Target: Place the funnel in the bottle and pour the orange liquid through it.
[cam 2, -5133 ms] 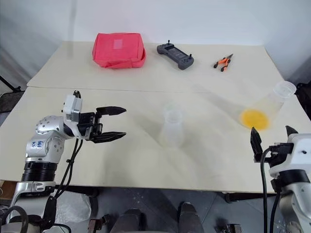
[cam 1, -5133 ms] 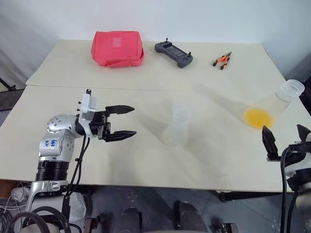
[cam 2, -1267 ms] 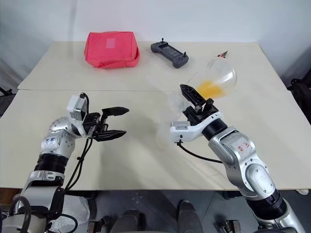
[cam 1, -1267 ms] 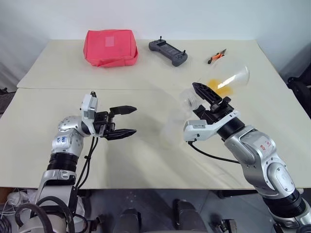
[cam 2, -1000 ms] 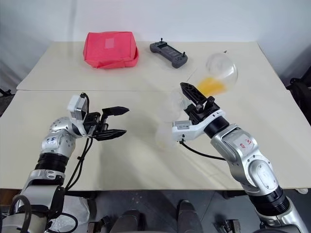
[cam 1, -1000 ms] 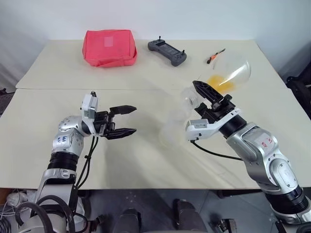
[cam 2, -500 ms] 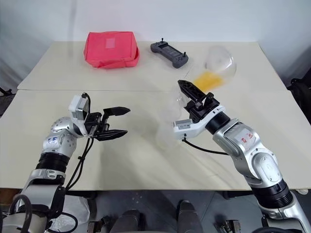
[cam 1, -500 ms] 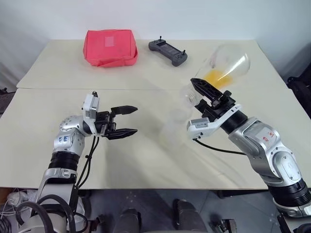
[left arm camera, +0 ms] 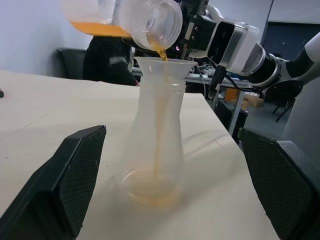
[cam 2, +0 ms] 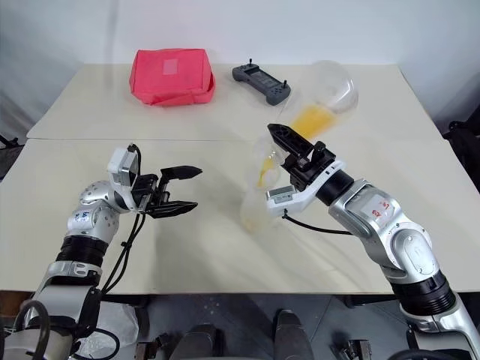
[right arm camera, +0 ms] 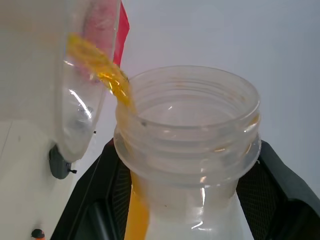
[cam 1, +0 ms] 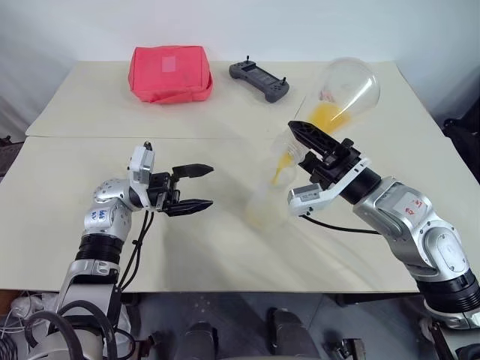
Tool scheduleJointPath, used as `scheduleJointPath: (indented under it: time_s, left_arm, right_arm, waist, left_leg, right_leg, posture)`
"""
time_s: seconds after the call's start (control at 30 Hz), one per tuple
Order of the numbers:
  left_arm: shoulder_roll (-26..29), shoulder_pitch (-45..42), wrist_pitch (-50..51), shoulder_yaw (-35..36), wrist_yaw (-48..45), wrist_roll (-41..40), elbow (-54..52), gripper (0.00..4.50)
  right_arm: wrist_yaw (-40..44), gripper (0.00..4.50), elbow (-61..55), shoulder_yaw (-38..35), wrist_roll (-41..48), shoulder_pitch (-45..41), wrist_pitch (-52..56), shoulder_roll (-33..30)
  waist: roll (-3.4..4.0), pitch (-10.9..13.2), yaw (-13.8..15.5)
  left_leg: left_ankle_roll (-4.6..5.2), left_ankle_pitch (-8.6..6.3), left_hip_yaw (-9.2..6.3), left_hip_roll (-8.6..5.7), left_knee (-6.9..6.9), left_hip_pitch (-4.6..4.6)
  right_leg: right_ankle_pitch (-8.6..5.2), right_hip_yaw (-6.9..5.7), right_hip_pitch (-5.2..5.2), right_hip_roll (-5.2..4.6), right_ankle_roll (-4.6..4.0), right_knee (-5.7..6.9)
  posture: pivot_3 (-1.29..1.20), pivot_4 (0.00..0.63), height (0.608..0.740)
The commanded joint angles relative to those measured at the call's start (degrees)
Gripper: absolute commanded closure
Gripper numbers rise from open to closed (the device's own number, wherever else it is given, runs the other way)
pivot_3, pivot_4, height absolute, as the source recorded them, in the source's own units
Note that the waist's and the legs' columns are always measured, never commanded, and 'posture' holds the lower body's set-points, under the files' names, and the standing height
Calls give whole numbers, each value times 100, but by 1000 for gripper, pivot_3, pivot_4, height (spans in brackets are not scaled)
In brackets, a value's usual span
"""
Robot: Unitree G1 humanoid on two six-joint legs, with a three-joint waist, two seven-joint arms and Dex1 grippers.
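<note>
While pouring, orange liquid (left arm camera: 159, 120) beyond open left gripper (cam 1: 196, 187) jaws.

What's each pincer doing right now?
Left pincer: open, empty.
Right pincer: shut on the ribbed-neck flask, pouring orange liquid.

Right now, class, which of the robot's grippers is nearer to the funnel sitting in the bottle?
Right. The right gripper holds the tilted flask just beside the funnel; the left gripper hovers apart, off to the bottle's left.
</note>
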Motion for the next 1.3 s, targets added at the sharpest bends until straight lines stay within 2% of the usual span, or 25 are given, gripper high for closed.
scheduleJointPath:
  time_s: [0.03, 1.3]
  left_arm:
    - [2, -151, -52, 5, -644, -175, -42, 0]
    - [-14, -96, -69, -18, -644, -278, -146, 0]
  right_arm:
    - [-127, 2038, -67, -258, -1, -135, -50, -69]
    - [-364, 2038, 229, -277, -45, -380, -503, -150]
  waist:
    - [0, 0, 0]
    - [0, 0, -5]
  left_leg:
    - [0, 0, 0, 0, 0, 0]
    - [0, 0, 0, 0, 0, 0]
  right_leg:
    - [0, 0, 0, 0, 0, 0]
    - [0, 0, 0, 0, 0, 0]
  posture:
    - [0, 150, 740]
    - [0, 150, 740]
